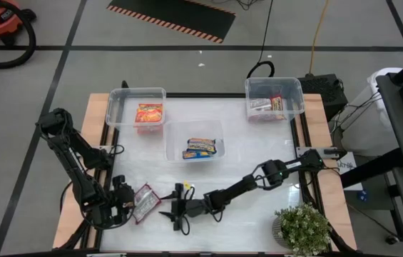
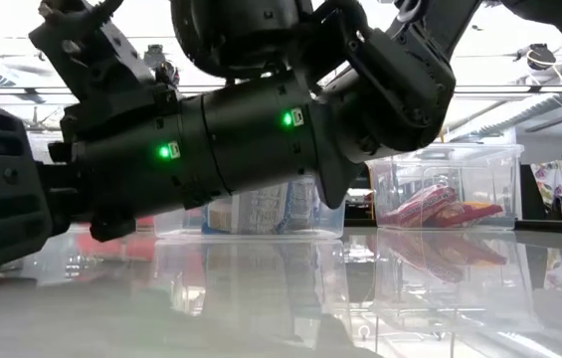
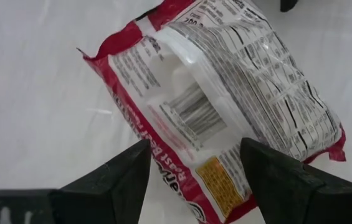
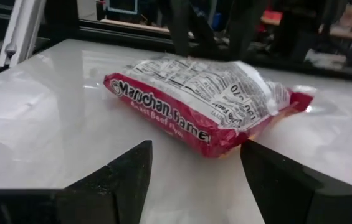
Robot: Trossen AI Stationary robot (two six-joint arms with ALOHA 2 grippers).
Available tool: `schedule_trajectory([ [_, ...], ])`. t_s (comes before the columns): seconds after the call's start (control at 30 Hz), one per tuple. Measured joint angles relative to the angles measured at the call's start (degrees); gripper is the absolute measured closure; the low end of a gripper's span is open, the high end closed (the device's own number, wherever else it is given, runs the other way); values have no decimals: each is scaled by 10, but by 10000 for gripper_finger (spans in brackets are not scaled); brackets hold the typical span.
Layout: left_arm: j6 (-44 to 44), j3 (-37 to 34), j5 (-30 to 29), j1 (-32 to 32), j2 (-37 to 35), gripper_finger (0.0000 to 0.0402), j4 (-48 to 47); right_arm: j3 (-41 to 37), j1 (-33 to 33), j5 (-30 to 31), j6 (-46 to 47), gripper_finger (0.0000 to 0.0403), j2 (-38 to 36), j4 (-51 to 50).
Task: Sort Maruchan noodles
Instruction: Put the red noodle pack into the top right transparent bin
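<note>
A red-and-white Maruchan packet (image 1: pixel 144 202) lies flat on the white table near its front left, printed back up. It also shows in the left wrist view (image 3: pixel 219 106) and the right wrist view (image 4: pixel 200 106). My left gripper (image 1: pixel 125 203) is open, pointing down over the packet's end nearest the table's left edge. One finger (image 3: pixel 116 177) stands on each side of that end. My right gripper (image 1: pixel 180 208) is open and empty, low over the table just right of the packet, with its fingers (image 4: pixel 119 174) pointing level at it. My left gripper's open fingers stand on either side of the packet's red-edged end (image 3: pixel 182 180), coming from above. I cannot tell whether they touch it. The packet lies flat on the table.
Three clear bins stand farther back. The left bin (image 1: pixel 115 107) holds an orange-red packet (image 1: pixel 149 114), the middle bin (image 1: pixel 171 139) blue-yellow packets (image 1: pixel 202 148), and the right bin (image 1: pixel 297 96) red-and-white packets (image 1: pixel 269 106). A potted plant (image 1: pixel 302 228) stands at the front right corner.
</note>
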Motion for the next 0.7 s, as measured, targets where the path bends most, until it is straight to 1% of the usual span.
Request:
schedule_trajectory([
  [0.2, 23, 0, -29, 0, 0, 149, 0, 1, 5, 8, -62, 165, -1, 4],
  [0.3, 37, 0, -62, 0, 0, 149, -10, 1, 6, 23, -85, 165, -2, 4],
  [0.37, 39, 0, -81, 0, 0, 149, -19, 1, 10, 43, -107, 165, -2, 4],
  [0.5, 43, 0, -95, 0, 0, 149, -20, 2, 14, 58, -153, 165, -3, 0],
  [0.57, 42, 0, -95, 0, 0, 149, -20, 2, 14, 52, -161, 165, -3, -7],
  [0.7, 52, 0, -96, 0, 0, 149, -21, 2, 8, 10, -143, 165, -4, -21],
])
